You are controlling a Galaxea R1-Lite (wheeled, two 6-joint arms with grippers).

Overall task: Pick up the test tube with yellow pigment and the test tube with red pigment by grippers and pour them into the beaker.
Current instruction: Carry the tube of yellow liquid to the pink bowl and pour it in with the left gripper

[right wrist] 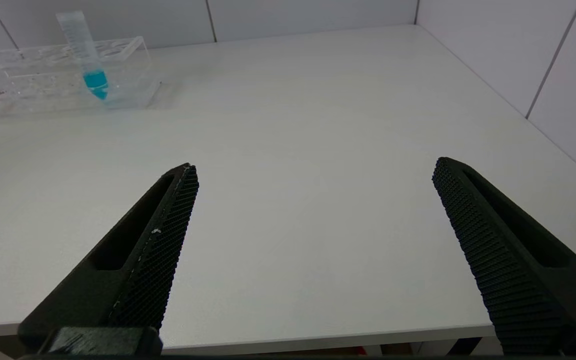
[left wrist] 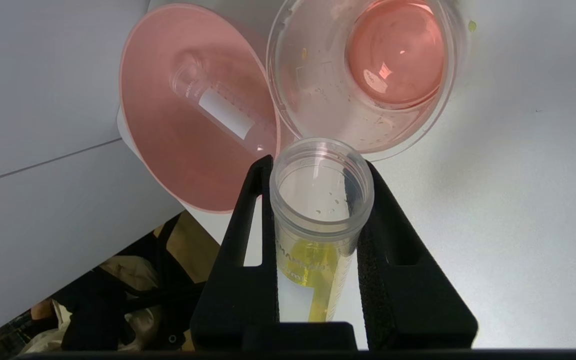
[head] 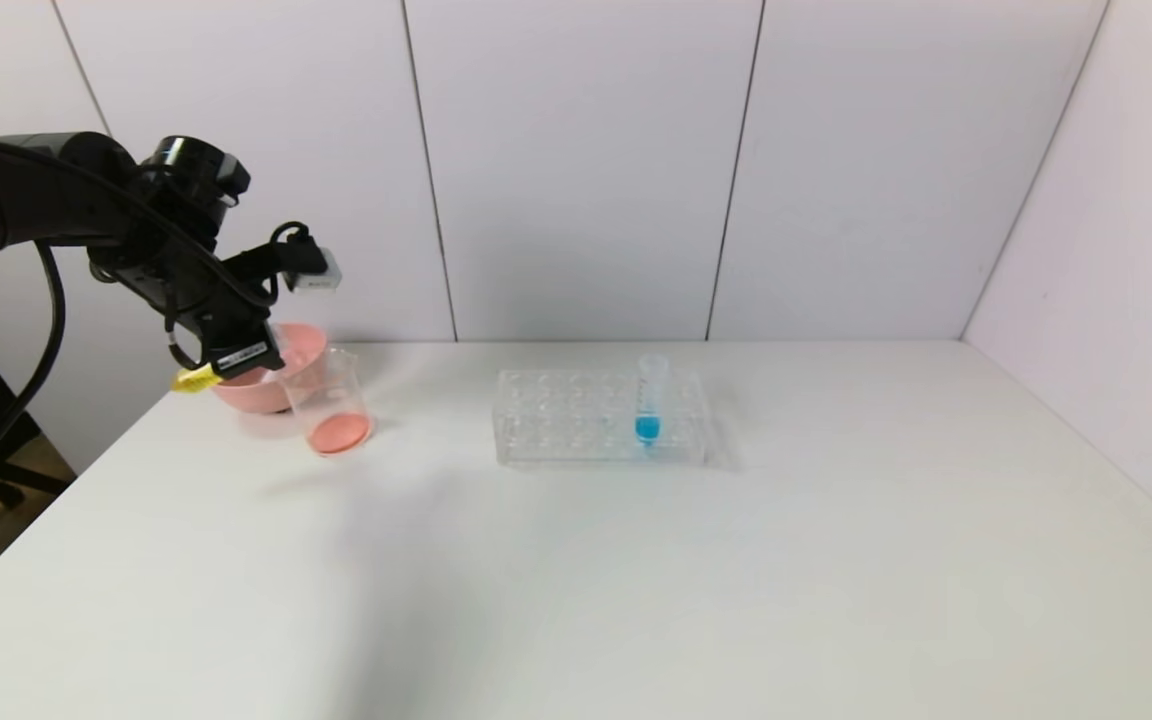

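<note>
My left gripper [head: 241, 360] is shut on the test tube with yellow pigment [head: 194, 378], held nearly level just left of the beaker [head: 328, 400]. In the left wrist view the fingers [left wrist: 248, 240] clamp this tube [left wrist: 320, 200]. Its open mouth points at the beaker's rim [left wrist: 288, 115], and yellow liquid lies along its wall. The beaker holds red liquid [left wrist: 395, 55] at its bottom. A clear tube with a white band [left wrist: 223, 107] lies in the pink bowl [left wrist: 183, 165]; I cannot tell its tip colour. My right gripper [right wrist: 314, 165] is open and empty above the table's front edge.
The pink bowl [head: 281, 372] touches the beaker's far left side. A clear many-holed rack [head: 576, 425] stands mid-table with a blue-tipped tube [head: 648, 405] upright in it; both show in the right wrist view, the rack [right wrist: 28, 82] and the tube [right wrist: 88, 55]. Walls close the back and right.
</note>
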